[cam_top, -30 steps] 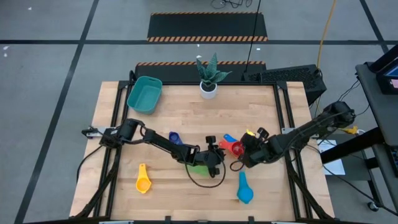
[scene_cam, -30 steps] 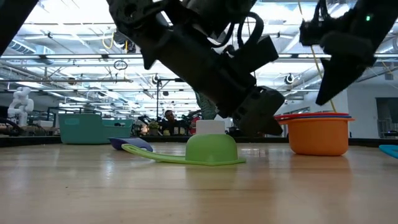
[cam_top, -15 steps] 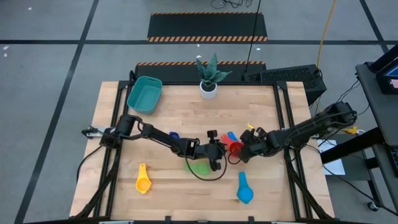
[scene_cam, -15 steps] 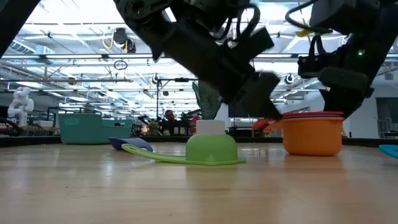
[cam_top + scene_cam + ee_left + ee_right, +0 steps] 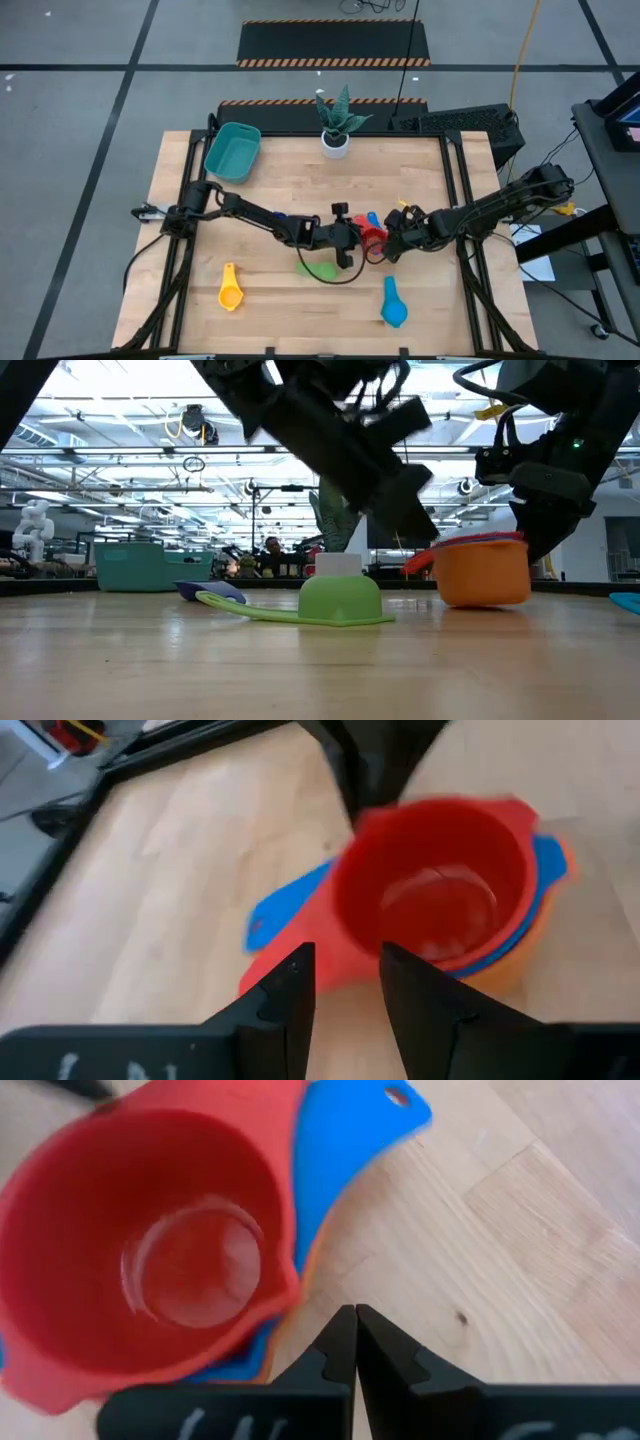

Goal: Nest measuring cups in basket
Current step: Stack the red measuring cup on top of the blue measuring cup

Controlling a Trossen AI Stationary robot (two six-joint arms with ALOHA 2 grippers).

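A red cup sits nested in a blue one and an orange one as a stack (image 5: 372,232) (image 5: 483,572) at mid-table. My left gripper (image 5: 354,238) (image 5: 347,985) is open on the stack's left, at the red cup's handle (image 5: 330,955). My right gripper (image 5: 389,243) (image 5: 354,1325) is shut at the stack's right side. The green cup (image 5: 315,268) (image 5: 340,600) stands mouth down. The yellow cup (image 5: 230,291), a light blue cup (image 5: 392,304) and the dark blue cup (image 5: 282,218) lie apart on the table. The teal basket (image 5: 232,152) stands at the far left corner. My left gripper comes slanting down from the table's left; one finger (image 5: 285,990) lies over the red handle, and I cannot tell whether it touches. My right gripper's shut fingertips (image 5: 345,1330) come slanting from the right, close to the stack's rim (image 5: 300,1295); touch cannot be told. The stack leans, its rim lower on the left.
A white plant pot (image 5: 335,142) stands at the far edge, right of the basket. A black cable (image 5: 330,278) loops over the table by the green cup. Bare wood lies along the near edge between the yellow and light blue cups.
My left gripper moved from over the green cup toward the far edge, up to the stack's handle side. My right gripper came down a little beside the stack. The stack slid slightly toward the table's left and tipped from upright to leaning.
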